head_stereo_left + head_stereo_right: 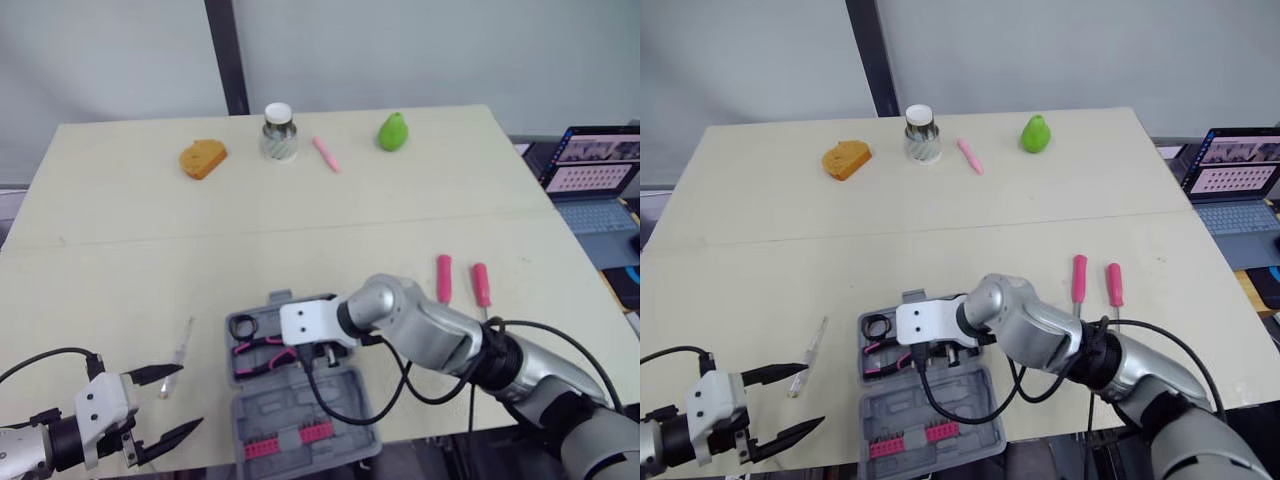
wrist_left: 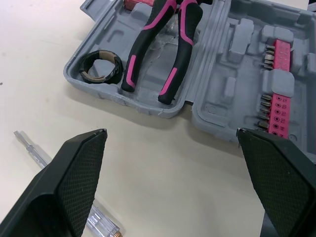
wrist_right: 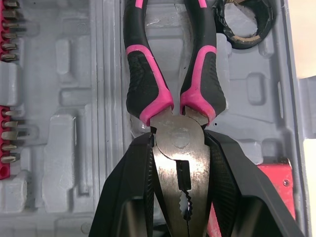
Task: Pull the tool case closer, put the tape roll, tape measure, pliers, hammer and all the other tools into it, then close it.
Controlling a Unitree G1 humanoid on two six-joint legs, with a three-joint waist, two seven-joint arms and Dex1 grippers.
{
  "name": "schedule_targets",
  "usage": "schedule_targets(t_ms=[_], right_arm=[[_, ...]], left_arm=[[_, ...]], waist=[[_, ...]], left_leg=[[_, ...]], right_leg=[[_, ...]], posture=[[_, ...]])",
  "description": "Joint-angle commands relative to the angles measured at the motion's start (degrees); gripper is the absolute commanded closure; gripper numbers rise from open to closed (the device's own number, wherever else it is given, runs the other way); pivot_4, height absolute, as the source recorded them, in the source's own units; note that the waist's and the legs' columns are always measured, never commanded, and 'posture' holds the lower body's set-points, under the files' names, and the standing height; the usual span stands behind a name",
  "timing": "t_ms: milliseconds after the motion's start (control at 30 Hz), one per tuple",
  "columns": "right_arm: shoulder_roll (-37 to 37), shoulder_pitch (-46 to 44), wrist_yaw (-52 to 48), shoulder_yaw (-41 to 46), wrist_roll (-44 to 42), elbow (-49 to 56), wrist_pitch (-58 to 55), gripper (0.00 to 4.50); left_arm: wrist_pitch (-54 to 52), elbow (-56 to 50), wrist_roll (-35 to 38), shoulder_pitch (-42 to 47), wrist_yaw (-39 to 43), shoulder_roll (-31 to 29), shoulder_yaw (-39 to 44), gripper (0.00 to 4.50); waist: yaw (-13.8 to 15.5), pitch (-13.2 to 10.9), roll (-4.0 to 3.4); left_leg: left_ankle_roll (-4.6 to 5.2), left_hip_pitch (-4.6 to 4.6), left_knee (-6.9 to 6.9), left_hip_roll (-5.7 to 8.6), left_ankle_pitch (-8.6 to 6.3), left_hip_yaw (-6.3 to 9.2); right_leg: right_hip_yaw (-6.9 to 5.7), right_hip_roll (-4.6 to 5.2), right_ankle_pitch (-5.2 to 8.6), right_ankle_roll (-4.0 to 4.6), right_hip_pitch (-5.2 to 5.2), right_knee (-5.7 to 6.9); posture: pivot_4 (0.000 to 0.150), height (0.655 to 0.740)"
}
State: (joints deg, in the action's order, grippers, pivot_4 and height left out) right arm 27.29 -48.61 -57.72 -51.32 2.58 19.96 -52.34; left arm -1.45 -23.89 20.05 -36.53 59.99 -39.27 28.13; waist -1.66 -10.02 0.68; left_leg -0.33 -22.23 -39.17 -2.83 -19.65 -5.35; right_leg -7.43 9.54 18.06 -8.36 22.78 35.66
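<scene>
Pliers [image 3: 170,74] are in your right gripper [image 3: 178,138], whose two fingers are closed on either side of the metal head, while the black and pink handles reach down into the case [image 1: 300,400]. That case lies open at the near edge of the desk [image 1: 400,220], a little left of the middle, with one half towards you and the other half beyond it. The pliers are over the far half, and the tape roll [image 2: 101,67] lies in that same half, in the pocket just beside the handle ends, apart from them. The near half holds a row of bits [image 2: 276,94] in a pink strip. Your left gripper [image 1: 188,396] hangs at the near edge to the left of the case with its fingers spread wide and nothing between them. A clear screwdriver [image 1: 178,350] lies on the desk between that gripper and the case, touching neither. A pair of pink screwdrivers [image 1: 444,278] lies side by side towards the right edge, well apart from the case, handles pointing away from you. Along the far edge you have, from left to right, an orange lump [image 1: 203,158], a jar [image 1: 279,132] with a white lid, a pink pen [image 1: 327,154] and a green pear [image 1: 393,131]. A laptop [image 1: 590,180] stands open beyond the right edge.
</scene>
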Motion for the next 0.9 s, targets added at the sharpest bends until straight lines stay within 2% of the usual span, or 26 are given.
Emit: schedule_targets(t_ms=[33,767,833,867,900], right_arm=[[-0.9,-0.2,0.5,0.6,0.7,1.0,1.3,3.52],[-1.7,0.6,0.4,0.1,1.7,0.1,2.2,3.52],[-1.8,0.7,0.3,0.2,1.6,0.1,2.1,2.49],[-1.8,0.7,0.3,0.3,1.5,0.2,2.0,2.24],[-1.8,0.8,0.2,0.6,1.3,0.4,1.7,1.76]], left_arm=[[0.0,-1.2,0.4,0.0,-0.3,-0.5,0.1,0.00],[-0.2,-1.2,0.2,0.3,-1.3,-0.5,-0.6,0.00],[-0.2,-1.2,0.2,0.4,-1.4,-0.5,-0.7,0.00],[-0.2,-1.1,0.2,0.4,-1.4,-0.6,-0.7,0.00],[-0.3,-1.1,0.2,0.5,-1.4,-0.6,-0.8,0.00]], waist=[[0.0,0.0,0.00],[0.0,0.0,0.00],[0.0,0.0,0.00],[0.0,0.0,0.00],[0.0,0.0,0.00]], left_leg=[[0.00,0.00,0.00,0.00,0.00,0.00],[0.00,0.00,0.00,0.00,0.00,0.00],[0.00,0.00,0.00,0.00,0.00,0.00],[0.00,0.00,0.00,0.00,0.00,0.00],[0.00,0.00,0.00,0.00,0.00,0.00]], right_leg=[[0.00,0.00,0.00,0.00,0.00,0.00],[0.00,0.00,0.00,0.00,0.00,0.00],[0.00,0.00,0.00,0.00,0.00,0.00],[-0.01,0.00,0.00,0.00,0.00,0.00],[-0.01,0.00,0.00,0.00,0.00,0.00]], posture=[[0.150,0.7400],[0.150,0.7400],[0.150,0.7400],[0.150,0.7400],[0.150,0.7400]])
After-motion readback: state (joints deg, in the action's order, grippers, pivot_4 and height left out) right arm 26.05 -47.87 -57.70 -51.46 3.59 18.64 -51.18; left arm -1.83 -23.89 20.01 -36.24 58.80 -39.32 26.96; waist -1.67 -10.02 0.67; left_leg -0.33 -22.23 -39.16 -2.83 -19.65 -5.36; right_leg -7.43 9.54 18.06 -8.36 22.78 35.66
